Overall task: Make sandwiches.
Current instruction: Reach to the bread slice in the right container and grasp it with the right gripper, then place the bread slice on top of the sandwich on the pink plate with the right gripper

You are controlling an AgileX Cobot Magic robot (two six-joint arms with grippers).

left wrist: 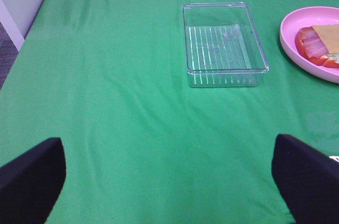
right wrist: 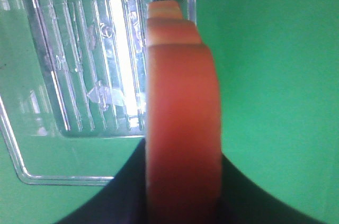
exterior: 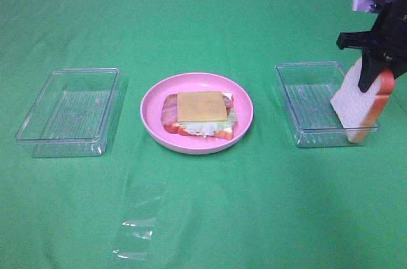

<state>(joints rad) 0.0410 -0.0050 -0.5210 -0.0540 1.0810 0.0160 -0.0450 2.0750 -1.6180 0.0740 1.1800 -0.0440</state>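
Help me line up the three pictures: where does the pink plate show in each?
Exterior high: pink plate in the middle, between two clear trays.
Left wrist: at the right edge, cut off, beside a clear tray.
Right wrist: not in it.
Shared landmark: the cheese slice on the plate.

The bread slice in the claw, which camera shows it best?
The high camera. There the whole bread slice shows, white face and orange crust, hanging tilted from the right claw at the right tray. The right wrist camera sees only its crust edge, very close. The left wrist camera does not show it.
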